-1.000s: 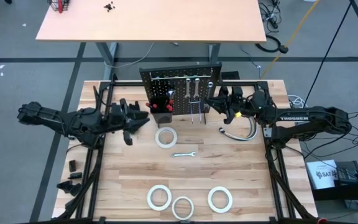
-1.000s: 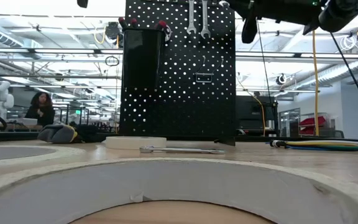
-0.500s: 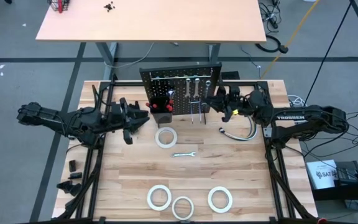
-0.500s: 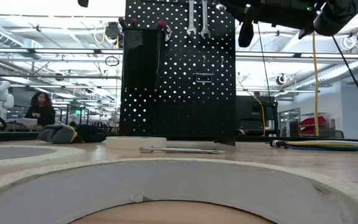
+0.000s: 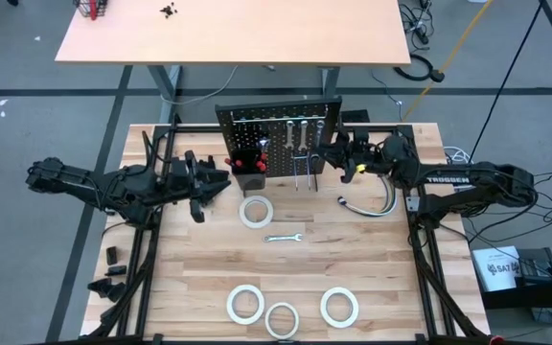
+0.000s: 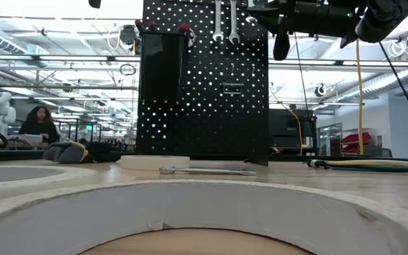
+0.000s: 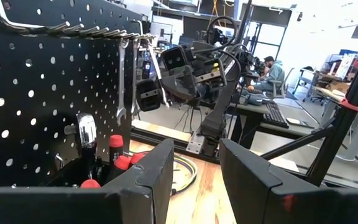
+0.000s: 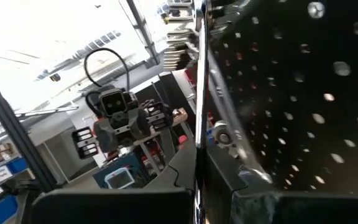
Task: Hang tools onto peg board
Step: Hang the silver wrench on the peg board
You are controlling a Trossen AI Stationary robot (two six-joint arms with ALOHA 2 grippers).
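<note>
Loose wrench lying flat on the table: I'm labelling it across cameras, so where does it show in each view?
High view: loose wrench near table centre, just in front of the tape roll nearest the peg board.
Low view: wrench flat on the tabletop before the board's foot, right of that roll.
Left wrist view: not in it.
Right wrist view: not in it.
Shared landmark: the peg board, seen in all four views.

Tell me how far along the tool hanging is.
Done: two wrenches hang on the peg board, screwdrivers sit in its bin. In hand: the right gripper, shut on another wrench, is at the board's hooks; the left gripper waits open beside the board. Left: one wrench and four tape rolls on the table.
</note>
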